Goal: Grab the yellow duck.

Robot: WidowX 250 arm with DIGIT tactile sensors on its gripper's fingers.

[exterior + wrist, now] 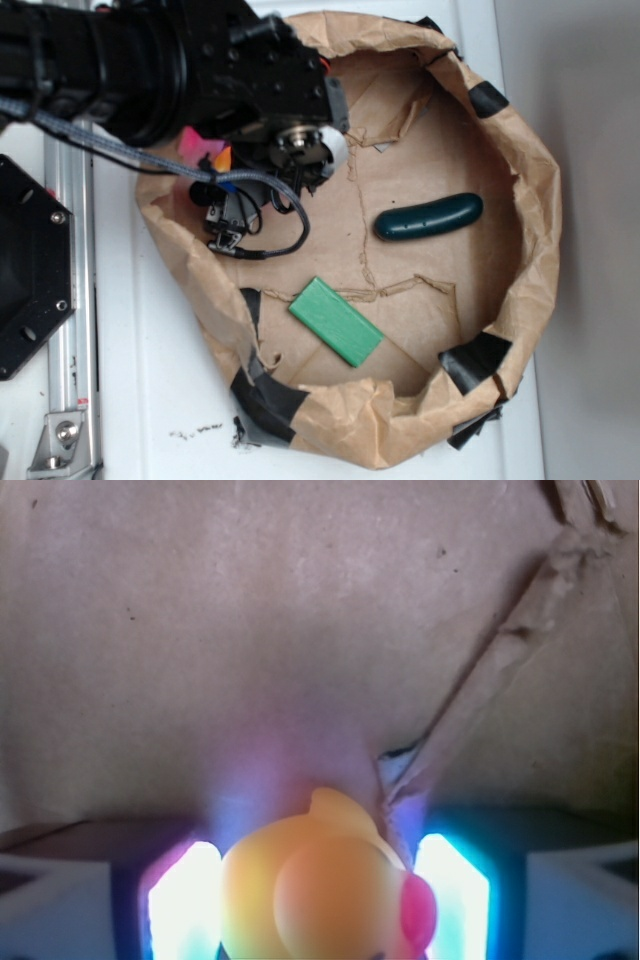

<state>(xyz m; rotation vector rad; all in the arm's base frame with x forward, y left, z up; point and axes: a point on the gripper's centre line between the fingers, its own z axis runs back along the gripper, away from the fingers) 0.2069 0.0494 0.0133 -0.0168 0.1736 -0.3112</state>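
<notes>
The yellow duck (310, 900), rounded with a red-orange beak pointing right, fills the gap between my gripper's (318, 880) two glowing fingers (185, 900) at the bottom of the wrist view. Both pads touch its sides, so the gripper is shut on it. In the exterior view the gripper (215, 170) hangs over the upper-left part of the brown paper bag's floor (420, 290). There the black arm hides the duck except for a small orange patch beside a pink glow.
A dark green cucumber (428, 217) lies right of centre inside the bag, and a green block (336, 321) lies near the front. The crumpled bag wall (535, 200), patched with black tape, rings the floor. A paper fold (500, 660) runs ahead of the gripper, to its right.
</notes>
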